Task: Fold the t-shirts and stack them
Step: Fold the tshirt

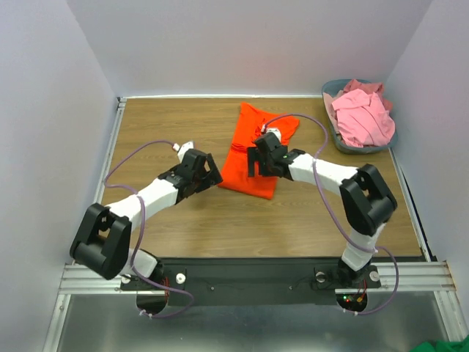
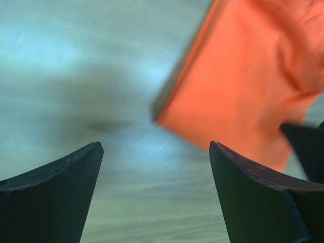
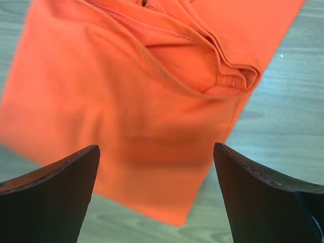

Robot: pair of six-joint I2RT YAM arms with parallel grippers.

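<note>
Now the orange-red t-shirt (image 1: pixel 249 147) lies part-folded on the counter (image 1: pixel 161 125), well left of the basket (image 1: pixel 363 149) holding pink t-shirts (image 1: pixel 359 117). The right gripper (image 3: pixel 157 152) hangs above it, the left gripper (image 2: pixel 157 152) farther left, both jaws wide and empty. Light, limp cloth will likely sag; pinch a hem corner.

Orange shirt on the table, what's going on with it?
The bright orange-red cloth t-shirt lies partly folded on the wooden table. The right gripper is open above it; the left gripper is open over bare wood beside it. Neither holds anything. Pale pink shirts fill the grey-blue plastic basket.
</note>
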